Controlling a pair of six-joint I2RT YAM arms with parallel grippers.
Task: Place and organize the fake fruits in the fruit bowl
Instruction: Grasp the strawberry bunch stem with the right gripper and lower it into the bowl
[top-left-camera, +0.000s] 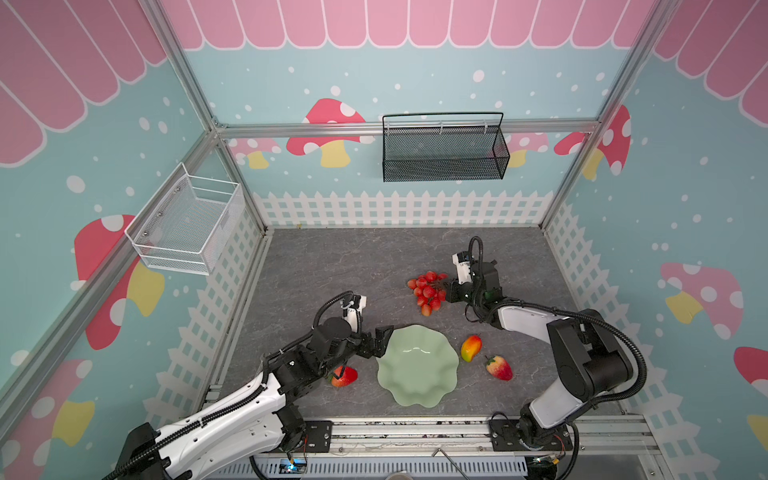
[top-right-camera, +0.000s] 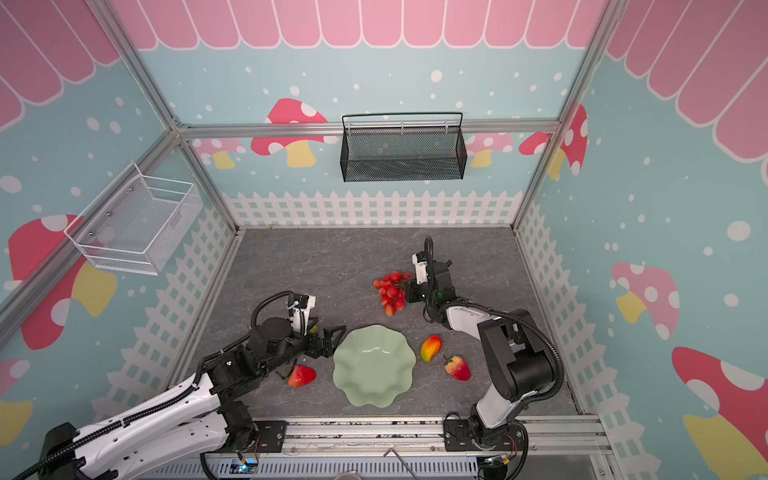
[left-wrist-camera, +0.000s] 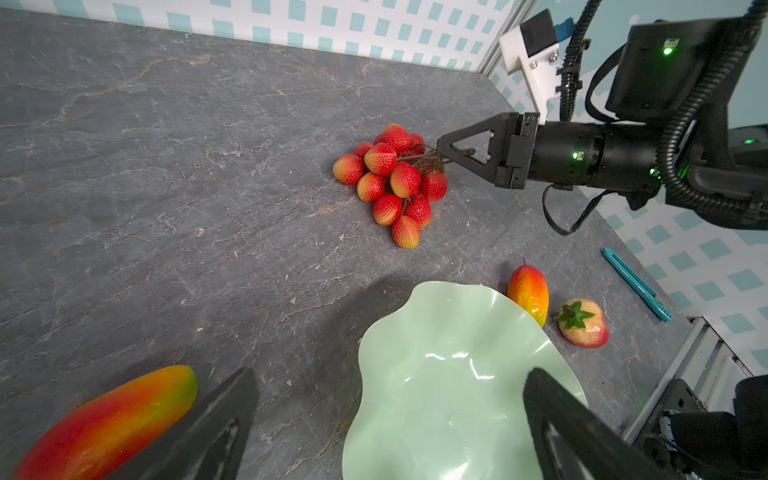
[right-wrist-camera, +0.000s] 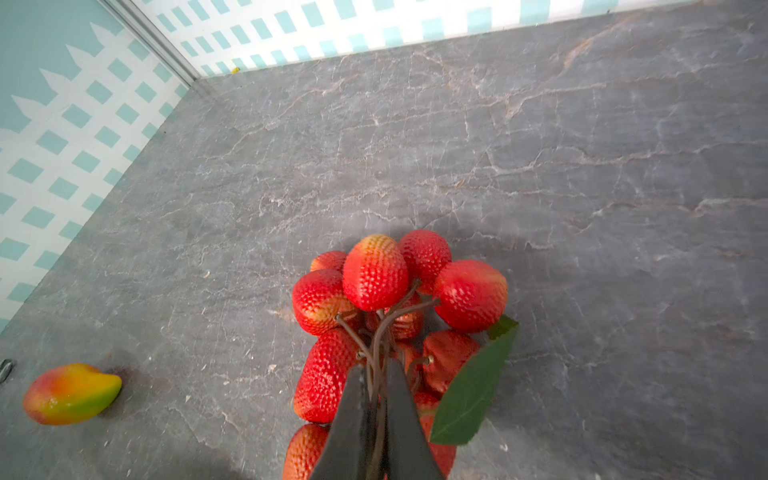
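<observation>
A grey marbled desk (top-left-camera: 332, 257) sits inside pastel mushroom-print walls. The right gripper (right-wrist-camera: 376, 399) is pressed together on the dark stem of the berry cluster (right-wrist-camera: 374, 274), which lies on the desk just ahead of its fingertips. The left gripper (top-left-camera: 380, 340), jaws spread and holding nothing, hovers at the rim of the pale green fruit bowl (top-left-camera: 436, 388); a mango (left-wrist-camera: 104, 424) lies just beside it and a strawberry (top-left-camera: 345, 376) under its arm
</observation>
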